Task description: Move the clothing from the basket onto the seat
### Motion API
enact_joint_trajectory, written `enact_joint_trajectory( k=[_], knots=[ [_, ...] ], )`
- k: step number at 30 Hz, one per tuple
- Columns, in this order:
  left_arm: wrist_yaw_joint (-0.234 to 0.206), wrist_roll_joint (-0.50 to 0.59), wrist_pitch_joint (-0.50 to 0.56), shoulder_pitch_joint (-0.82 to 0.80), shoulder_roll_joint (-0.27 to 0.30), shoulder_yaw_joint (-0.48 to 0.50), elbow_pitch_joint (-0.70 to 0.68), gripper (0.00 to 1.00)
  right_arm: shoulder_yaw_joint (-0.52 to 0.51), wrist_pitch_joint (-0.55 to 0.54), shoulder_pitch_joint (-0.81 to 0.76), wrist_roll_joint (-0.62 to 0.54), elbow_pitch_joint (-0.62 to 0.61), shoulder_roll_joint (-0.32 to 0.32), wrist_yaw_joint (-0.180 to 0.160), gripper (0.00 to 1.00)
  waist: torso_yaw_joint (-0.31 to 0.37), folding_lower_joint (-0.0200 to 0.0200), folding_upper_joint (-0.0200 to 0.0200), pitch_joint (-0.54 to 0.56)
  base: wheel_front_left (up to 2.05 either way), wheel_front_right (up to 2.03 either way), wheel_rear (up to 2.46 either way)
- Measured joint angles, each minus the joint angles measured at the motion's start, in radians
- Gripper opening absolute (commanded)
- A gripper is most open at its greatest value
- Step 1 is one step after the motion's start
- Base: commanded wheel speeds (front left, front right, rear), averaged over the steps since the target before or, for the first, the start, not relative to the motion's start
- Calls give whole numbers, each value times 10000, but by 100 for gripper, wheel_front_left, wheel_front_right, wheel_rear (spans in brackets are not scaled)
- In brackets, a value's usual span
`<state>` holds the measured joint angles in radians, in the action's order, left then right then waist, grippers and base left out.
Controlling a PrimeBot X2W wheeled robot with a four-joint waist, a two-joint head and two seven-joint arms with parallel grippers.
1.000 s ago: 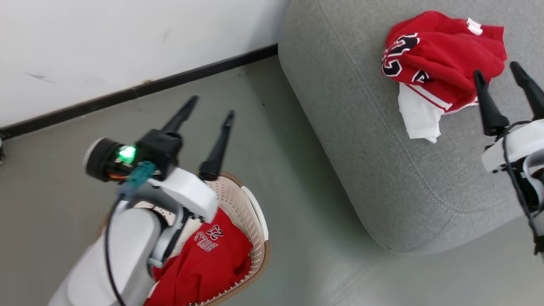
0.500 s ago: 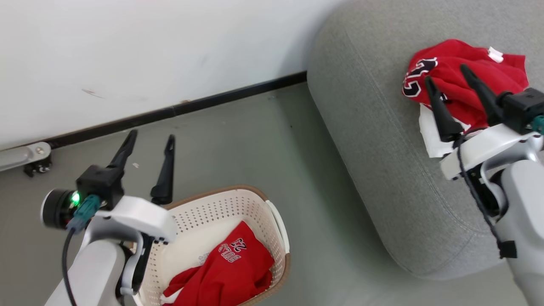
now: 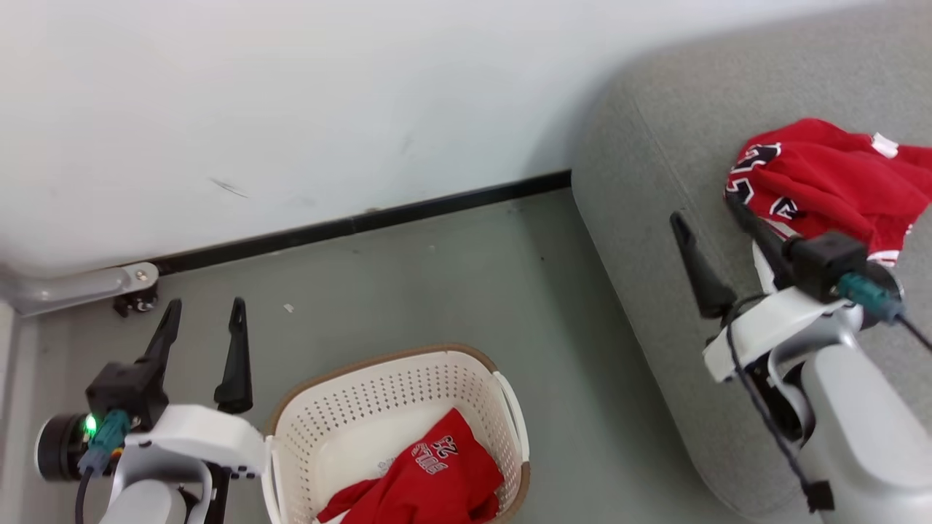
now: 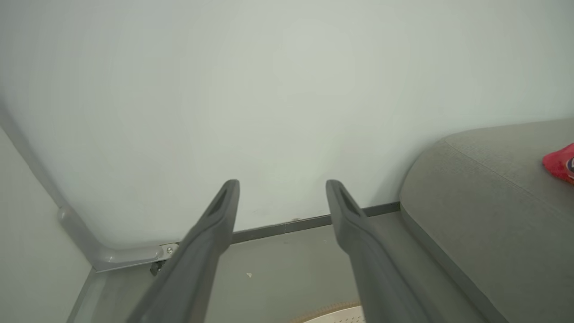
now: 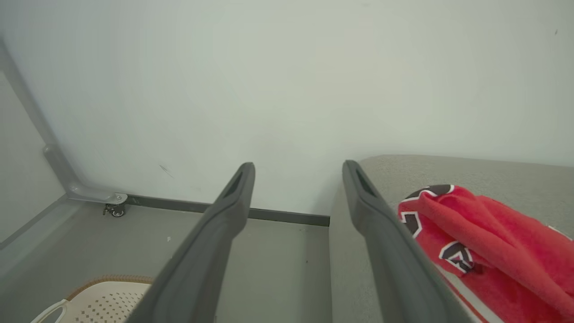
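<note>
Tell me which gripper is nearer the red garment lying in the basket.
Left. The left gripper, open, is just left of the basket holding the red garment; the right gripper, open, is over the sofa, across the floor.

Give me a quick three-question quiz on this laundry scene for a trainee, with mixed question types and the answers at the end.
1. True or false: the basket is empty.
2. Where does the red garment outside the basket lie? A) on the floor B) on the grey seat C) held in the right jaws
3. How do the jaws of both arms stand, and do they hold anything?
Key: 1. False: a second red garment lies in it. 2. B. 3. Open, holding nothing.
</note>
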<state>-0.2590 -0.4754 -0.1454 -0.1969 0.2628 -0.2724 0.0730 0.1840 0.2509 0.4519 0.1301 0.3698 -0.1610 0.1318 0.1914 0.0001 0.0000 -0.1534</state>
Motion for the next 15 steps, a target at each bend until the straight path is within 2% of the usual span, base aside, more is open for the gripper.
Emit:
enact_joint_trajectory(
  k=[8, 15],
  knots=[
    [-111, -349, -234, 686, -90, 171, 54, 100, -19, 0, -872, -217, -128, 474, -2, 100, -365, 0, 0, 541, 0, 0, 0],
    [-115, -516, -332, 1193, -199, 221, 52, 100, -128, -2, -1554, -472, -221, 570, -2, 100, -592, 0, 0, 933, 0, 0, 0]
  ],
)
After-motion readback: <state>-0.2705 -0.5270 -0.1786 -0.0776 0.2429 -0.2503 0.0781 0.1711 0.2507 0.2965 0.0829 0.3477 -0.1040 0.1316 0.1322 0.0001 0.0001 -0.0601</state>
